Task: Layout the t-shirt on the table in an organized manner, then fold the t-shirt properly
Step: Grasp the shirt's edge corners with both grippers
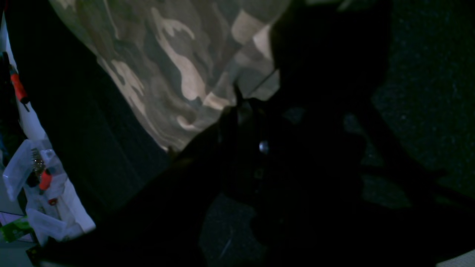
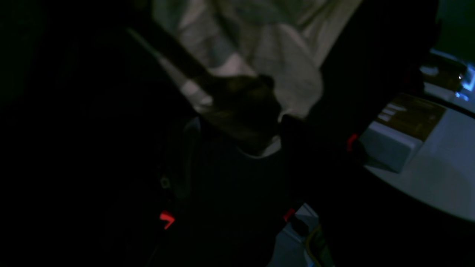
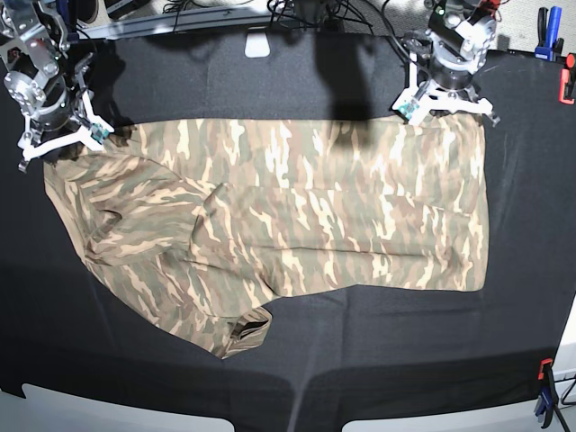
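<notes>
The camouflage t-shirt [image 3: 297, 216] lies spread wide on the black table [image 3: 360, 360], its upper edge pulled fairly straight and its left part rumpled. A sleeve opening [image 3: 247, 328] is at the lower edge. My left gripper [image 3: 445, 110] sits at the shirt's upper right corner. In the left wrist view it [image 1: 237, 107] is dark and appears pinched on the shirt's edge [image 1: 178, 66]. My right gripper [image 3: 61, 135] sits at the upper left corner. In the right wrist view it [image 2: 252, 122] appears part open at bunched fabric [image 2: 282, 66].
Orange [image 3: 567, 81] and blue [image 3: 543, 22] clamps stand at the right back edge, and another clamp [image 3: 544, 391] at the front right corner. A white object [image 3: 257, 45] and cables lie at the back edge. A grey box [image 2: 393, 144] stands beyond the table.
</notes>
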You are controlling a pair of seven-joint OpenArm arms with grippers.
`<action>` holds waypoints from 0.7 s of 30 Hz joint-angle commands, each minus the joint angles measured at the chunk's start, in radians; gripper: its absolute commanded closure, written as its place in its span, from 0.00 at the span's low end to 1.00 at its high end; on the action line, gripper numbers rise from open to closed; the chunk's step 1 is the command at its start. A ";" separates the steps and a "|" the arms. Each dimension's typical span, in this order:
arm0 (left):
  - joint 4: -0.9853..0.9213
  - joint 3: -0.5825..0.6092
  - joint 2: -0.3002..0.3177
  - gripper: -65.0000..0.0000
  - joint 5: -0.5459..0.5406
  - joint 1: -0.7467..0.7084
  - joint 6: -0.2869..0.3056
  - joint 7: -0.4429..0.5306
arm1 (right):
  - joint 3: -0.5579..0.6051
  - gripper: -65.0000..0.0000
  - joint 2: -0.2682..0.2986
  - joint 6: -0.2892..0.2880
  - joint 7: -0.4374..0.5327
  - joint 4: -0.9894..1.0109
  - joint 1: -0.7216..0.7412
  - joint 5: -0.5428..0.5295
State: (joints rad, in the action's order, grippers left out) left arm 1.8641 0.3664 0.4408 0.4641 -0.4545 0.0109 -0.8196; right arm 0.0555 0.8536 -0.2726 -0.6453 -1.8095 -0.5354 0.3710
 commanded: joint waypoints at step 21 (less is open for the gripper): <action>0.008 -0.004 0.008 1.00 0.007 -0.002 -0.008 -0.017 | -0.009 0.60 0.025 0.094 0.086 0.086 0.010 0.051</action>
State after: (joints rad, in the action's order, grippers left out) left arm 1.8641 0.3664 0.4408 0.4641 -0.4545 0.0105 -0.8196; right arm 0.0563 0.8589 -0.1944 -0.5644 -1.7145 -0.5316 0.4145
